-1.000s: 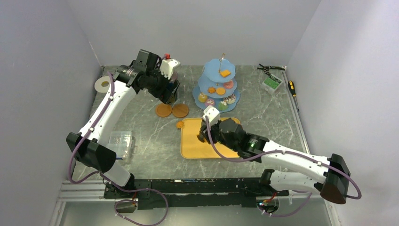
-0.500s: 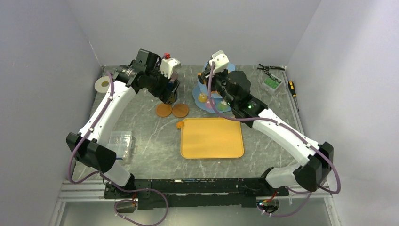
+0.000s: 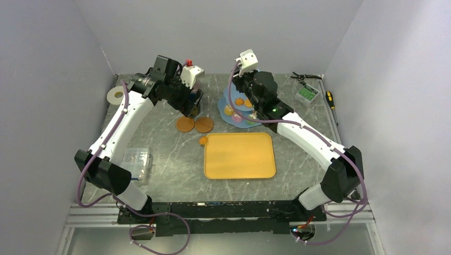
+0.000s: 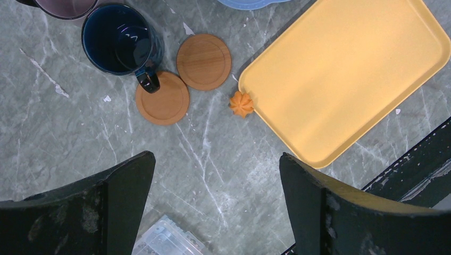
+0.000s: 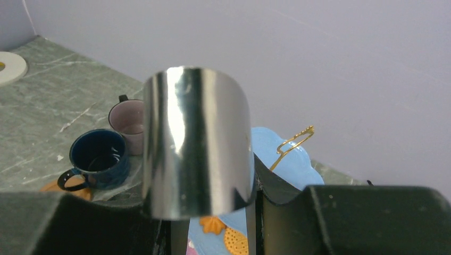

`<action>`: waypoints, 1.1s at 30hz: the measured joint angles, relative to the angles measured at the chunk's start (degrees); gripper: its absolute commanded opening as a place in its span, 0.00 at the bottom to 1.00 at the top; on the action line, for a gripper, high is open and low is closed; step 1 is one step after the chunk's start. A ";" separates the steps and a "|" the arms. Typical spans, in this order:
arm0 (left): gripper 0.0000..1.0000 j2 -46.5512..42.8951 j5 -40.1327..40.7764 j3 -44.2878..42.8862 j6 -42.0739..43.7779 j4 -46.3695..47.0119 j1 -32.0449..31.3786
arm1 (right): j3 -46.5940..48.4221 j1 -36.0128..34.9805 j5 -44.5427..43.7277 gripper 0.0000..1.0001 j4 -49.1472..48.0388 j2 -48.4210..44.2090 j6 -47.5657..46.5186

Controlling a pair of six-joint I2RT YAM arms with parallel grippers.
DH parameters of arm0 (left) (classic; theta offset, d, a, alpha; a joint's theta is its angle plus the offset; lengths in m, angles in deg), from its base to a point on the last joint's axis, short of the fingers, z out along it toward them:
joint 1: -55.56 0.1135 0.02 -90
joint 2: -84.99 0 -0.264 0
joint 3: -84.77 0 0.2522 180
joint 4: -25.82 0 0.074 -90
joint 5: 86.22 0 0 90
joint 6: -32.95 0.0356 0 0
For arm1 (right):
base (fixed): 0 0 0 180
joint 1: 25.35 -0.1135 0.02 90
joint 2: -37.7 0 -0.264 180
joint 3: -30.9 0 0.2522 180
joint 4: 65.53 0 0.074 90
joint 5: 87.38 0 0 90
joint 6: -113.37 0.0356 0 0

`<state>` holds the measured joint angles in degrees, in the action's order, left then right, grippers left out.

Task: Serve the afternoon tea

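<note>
On the far middle of the counter [image 3: 175,154], mostly loaded: small doughnuts [image 3: 229,110] and orange biscuits [image 5: 234,241] on the tiers of the light-blue three-tier stand [image 3: 234,119]. Judged well along on the sweets, with the yellow tray [image 4: 345,79] bare and just one stray biscuit [image 4: 242,103] on the stone at the tray's left edge. Probably left to do: that biscuit, and the drinks (dark-blue mug [image 4: 119,40] and mauve mug [image 4: 64,5] beside the two brown coasters [image 4: 203,61], not on them, only the blue handle overhanging one). Above the stand, right claw [image 5: 207,212] clamped on a shiny metal tool [image 5: 197,154]; high over the coasters, left claw [image 4: 215,159] spread wide and empty. Grey marbled top, flecked white in spots; plain pale walls on three sides; white tape roll [image 3: 115,95] far left, clear plastic box [image 3: 138,159] near left.
</note>
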<state>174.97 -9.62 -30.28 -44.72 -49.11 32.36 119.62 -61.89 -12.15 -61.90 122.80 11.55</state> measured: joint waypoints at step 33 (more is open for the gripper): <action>0.93 -0.15 0.46 0.00 0.09 0.00 0.04 | 1.14 0.63 -0.13 0.57 -4.90 3.48 -0.74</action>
<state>174.81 -9.17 -30.28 -44.63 -49.11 32.41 120.75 -61.25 -12.28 -66.79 126.28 10.81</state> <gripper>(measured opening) 0.934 0.577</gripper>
